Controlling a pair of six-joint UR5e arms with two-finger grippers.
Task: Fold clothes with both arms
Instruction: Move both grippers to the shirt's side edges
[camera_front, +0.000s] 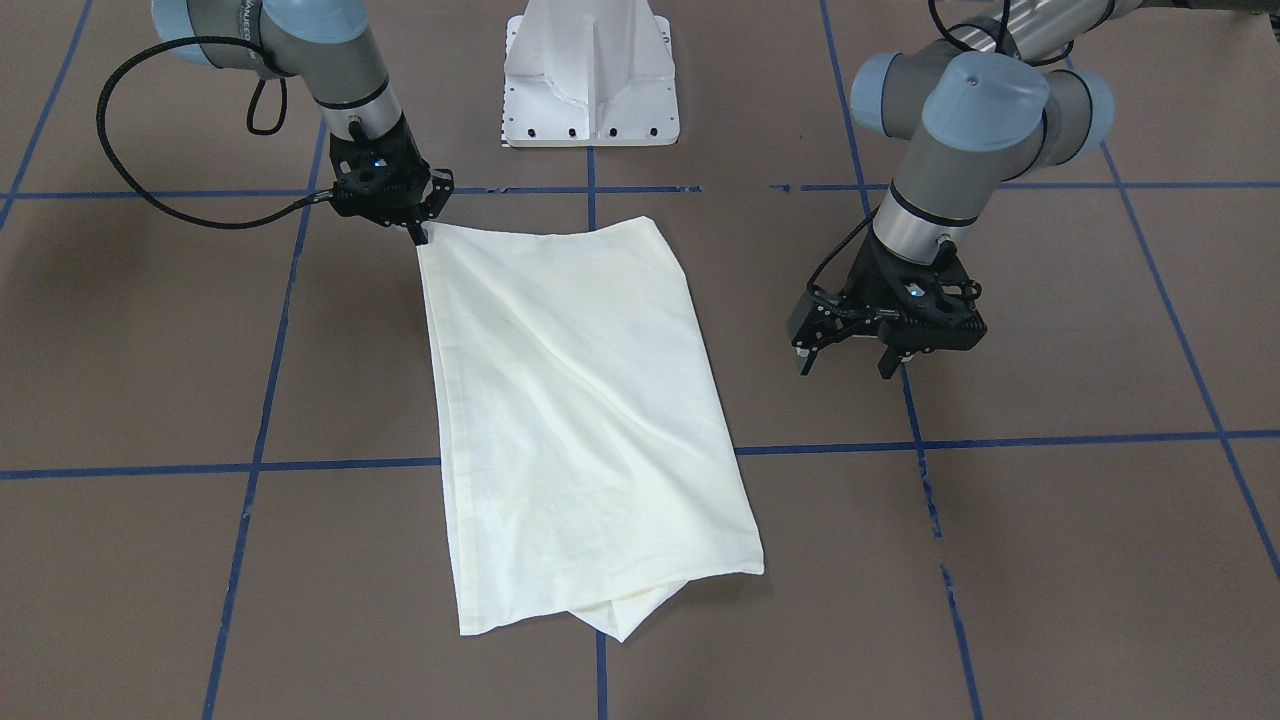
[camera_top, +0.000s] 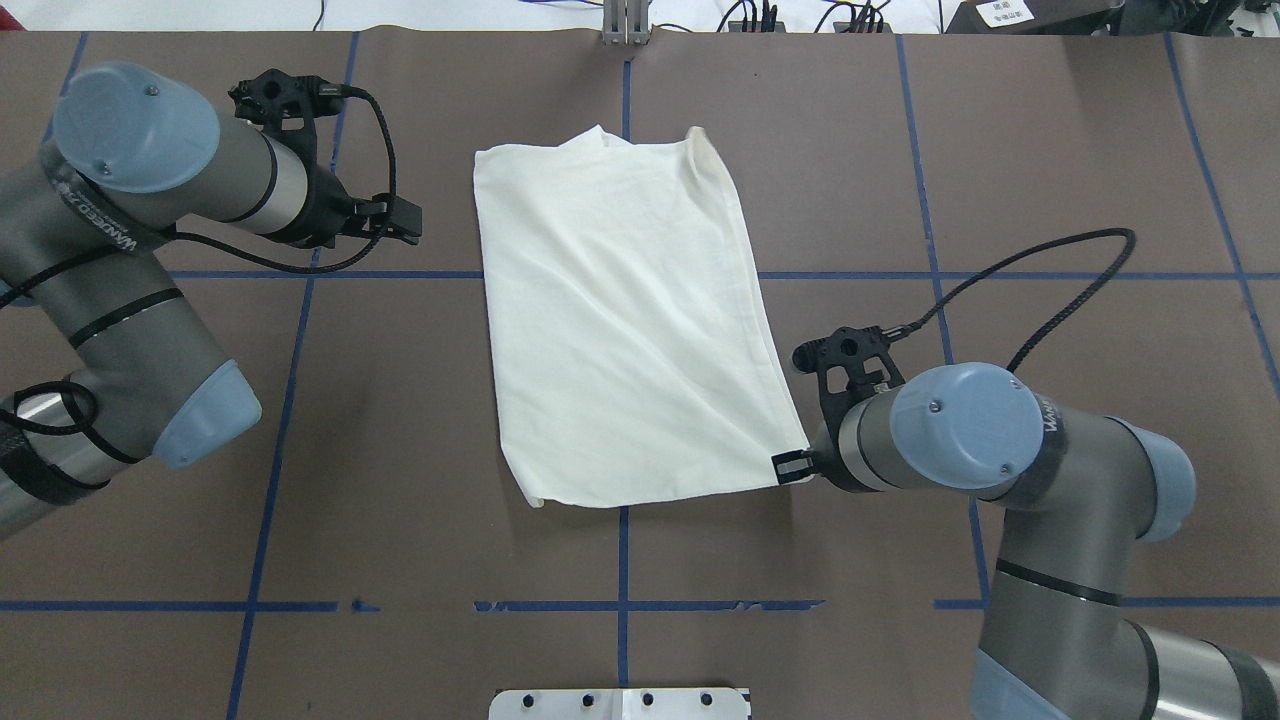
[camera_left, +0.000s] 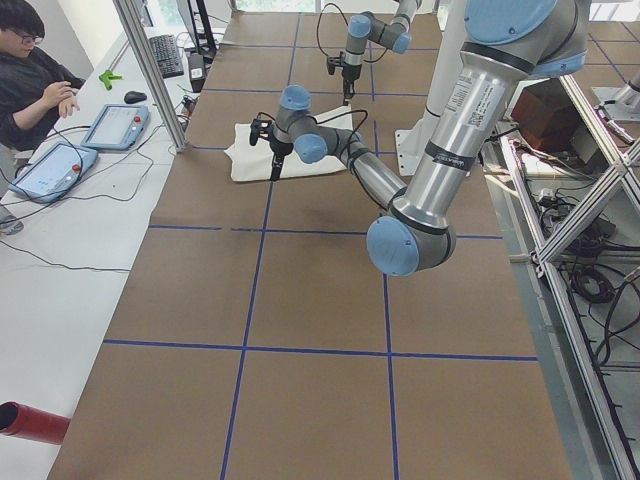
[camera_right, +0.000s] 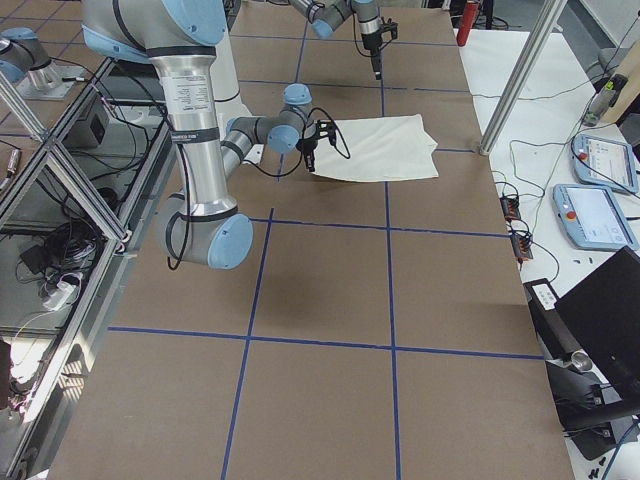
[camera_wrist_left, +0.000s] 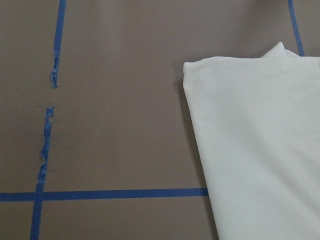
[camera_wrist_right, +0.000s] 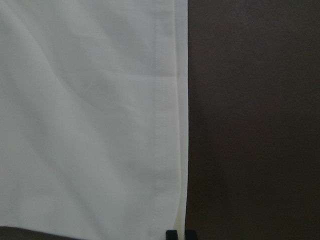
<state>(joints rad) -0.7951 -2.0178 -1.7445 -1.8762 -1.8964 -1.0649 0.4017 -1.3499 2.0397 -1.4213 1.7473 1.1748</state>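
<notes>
A brown bench (camera_front: 150, 350), crossed by blue tape lines (camera_front: 330, 465), is seen across the whole front-facing view.

The left arm (camera_front: 980, 110) is seen at the upper right of that view. Its jaws are held apart and pointed down over bare bench, to the right of the shirt's long edge and clear of the cloth. In the left wrist view no part of the jaws is shown. Only the cloth is seen at the right of the frame, with bare bench at the left.

The right arm (camera_front: 300, 50) is seen at the upper left. Its jaws are closed together on one corner of the shirt (camera_front: 580, 400) — the upper-left corner in the front-facing view and the lower-right corner in the overhead view. In the right wrist view a stitched hem is seen running down the frame to two dark tips at the bottom edge, set close together at the cloth's edge.

The shirt is laid flat at the centre of the frame, folded into a long pale rectangle and set at a slant to the tape lines. A pointed piece of a lower layer is shown past its bottom edge.

A white pedestal base (camera_front: 590, 80) is seen at the top centre — apart from the cloth.
</notes>
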